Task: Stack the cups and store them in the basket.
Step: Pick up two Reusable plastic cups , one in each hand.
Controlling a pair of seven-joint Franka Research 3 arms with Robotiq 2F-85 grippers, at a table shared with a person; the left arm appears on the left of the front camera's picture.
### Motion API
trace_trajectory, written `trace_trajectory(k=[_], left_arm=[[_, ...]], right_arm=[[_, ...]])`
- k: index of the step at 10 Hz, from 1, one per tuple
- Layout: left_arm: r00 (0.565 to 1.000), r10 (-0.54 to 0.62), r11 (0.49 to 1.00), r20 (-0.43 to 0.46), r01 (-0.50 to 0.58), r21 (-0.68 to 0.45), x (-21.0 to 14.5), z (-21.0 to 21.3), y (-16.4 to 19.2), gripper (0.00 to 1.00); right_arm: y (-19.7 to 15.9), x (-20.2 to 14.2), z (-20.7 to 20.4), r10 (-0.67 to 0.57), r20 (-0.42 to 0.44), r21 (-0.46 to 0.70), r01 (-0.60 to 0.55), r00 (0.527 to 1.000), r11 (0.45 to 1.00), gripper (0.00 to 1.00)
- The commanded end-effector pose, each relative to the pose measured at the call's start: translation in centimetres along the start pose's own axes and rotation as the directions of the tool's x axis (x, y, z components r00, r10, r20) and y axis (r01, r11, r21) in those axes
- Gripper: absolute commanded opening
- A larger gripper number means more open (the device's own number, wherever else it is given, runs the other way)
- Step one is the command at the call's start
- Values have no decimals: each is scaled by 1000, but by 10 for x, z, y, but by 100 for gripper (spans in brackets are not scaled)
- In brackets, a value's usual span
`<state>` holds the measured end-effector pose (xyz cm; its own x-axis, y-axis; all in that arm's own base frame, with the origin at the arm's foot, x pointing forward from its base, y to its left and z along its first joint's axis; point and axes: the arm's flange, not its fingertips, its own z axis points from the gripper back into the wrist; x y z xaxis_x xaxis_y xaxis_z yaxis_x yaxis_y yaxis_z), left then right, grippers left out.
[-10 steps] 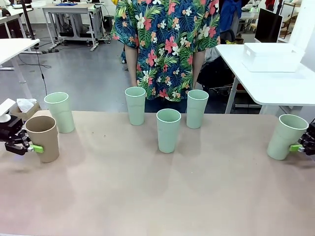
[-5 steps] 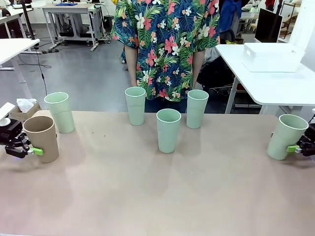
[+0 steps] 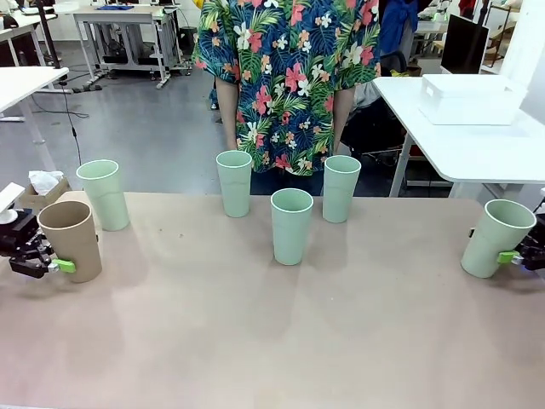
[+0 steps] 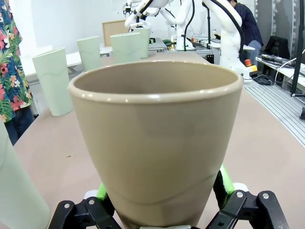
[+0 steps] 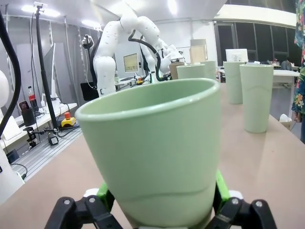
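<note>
Although six cups are out, not one is nested in another, so by my reckoning the job has barely begun. At the table's (image 3: 272,341) nine o'clock edge the left gripper (image 4: 162,191) has its jaws spread wide around the tan-brown cup (image 3: 72,239), green pads against its lower sides; the cup leans a little, so I take it as gripped. Over at three o'clock the right gripper (image 5: 162,191) clasps a tilted mint cup (image 3: 494,237) the same way, low on its body. Four more mint cups stand upright and apart: one at ten o'clock (image 3: 105,194), and three near twelve (image 3: 234,182), (image 3: 291,225), (image 3: 341,187), in front of the person (image 3: 289,77) standing at the far side. The basket (image 3: 473,106) sits off at about two o'clock on a separate white side table (image 3: 511,153), with no cup visible in it. All the stacking and the storing are left to do.
</note>
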<state>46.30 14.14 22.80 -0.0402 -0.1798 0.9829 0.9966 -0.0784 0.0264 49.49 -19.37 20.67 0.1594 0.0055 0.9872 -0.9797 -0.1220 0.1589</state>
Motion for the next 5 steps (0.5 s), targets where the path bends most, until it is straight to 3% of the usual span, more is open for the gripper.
trace_trajectory(k=[1,4,5], left_arm=[[999,-42,999,8,42,-10,-14,-2,-15,100],[998,-56,998,28,55,8,-14,-2,-16,100],[998,-59,998,31,58,19,-13,-2,-16,81]], right_arm=[[1,9,-2,11,27,-4,-11,1000,1000,100],[0,10,-1,2,20,-32,-1,1000,999,96],[-1,9,-1,-9,20,-37,10,1000,999,80]])
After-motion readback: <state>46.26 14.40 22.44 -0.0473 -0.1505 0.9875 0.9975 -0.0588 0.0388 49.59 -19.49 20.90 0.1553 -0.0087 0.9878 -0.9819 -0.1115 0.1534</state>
